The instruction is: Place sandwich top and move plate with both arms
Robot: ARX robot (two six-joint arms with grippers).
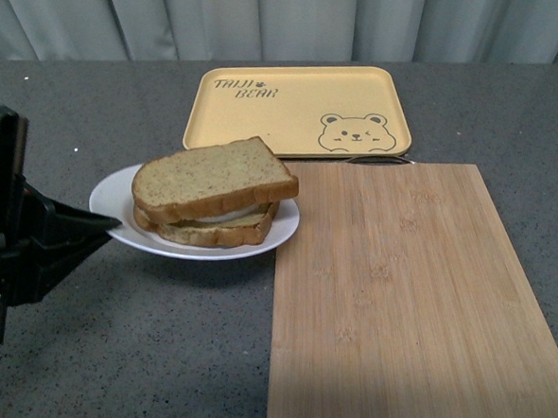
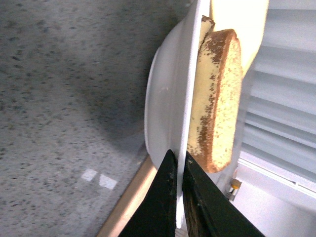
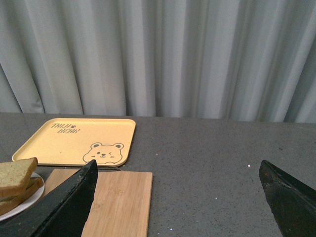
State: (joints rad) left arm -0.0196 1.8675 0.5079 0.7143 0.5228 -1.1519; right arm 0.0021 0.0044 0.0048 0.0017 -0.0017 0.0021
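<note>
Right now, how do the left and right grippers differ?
The left gripper is shut on the rim of the plate; the right gripper is wide open, holding nothing. The left gripper shows in the front view beside the plate; the right gripper does not show there. Both are black.

Left pincer (image 1: 107, 220) seemingly grips the plate (image 1: 282, 228) rim.

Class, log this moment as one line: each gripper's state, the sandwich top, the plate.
left gripper: shut on plate rim | right gripper: open, empty | sandwich top: stacked over lower slice, on plate
</note>
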